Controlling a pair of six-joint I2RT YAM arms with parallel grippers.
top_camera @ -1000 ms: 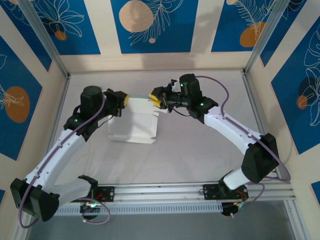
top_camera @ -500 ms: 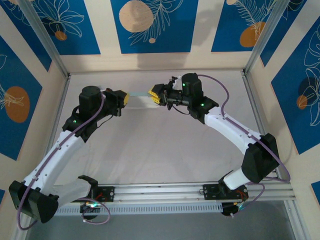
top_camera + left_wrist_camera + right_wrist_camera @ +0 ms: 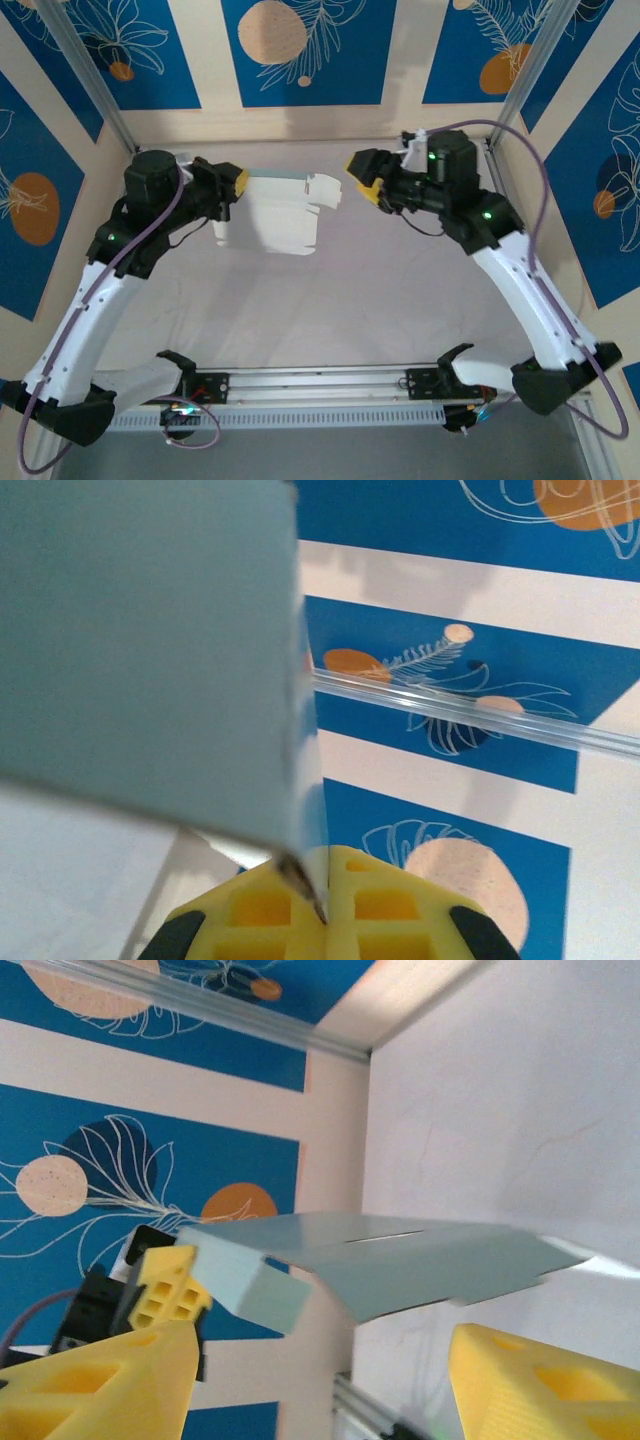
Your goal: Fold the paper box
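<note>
One gripper does all the holding at this point: my left gripper (image 3: 325, 920) has its yellow pads pressed together on a thin edge of the paper box (image 3: 272, 218), near the sheet's far-left corner. The card hangs out from that pinch over the far-left part of the table (image 3: 400, 300). I cannot tell whether its lower edge touches the surface.

My right gripper (image 3: 362, 183) sits just beside the sheet's right-hand flaps but apart from them. Its jaws are spread wide with nothing between them.

I judge this as an early step. The card is mostly flat, one arm is steadying it, and the other is free to take a fresh hold. The next move, I think, calls for the right jaws to come in edge-on to a flap on their side and close on it, since the card is thin and will flex away from a slanted approach.

From above the sheet shows white, with a pale green strip along its far edge and notched tabs on the right. From my right wrist camera the underside shows grey-green, with a cut slot and one end flap already bent over.
</note>
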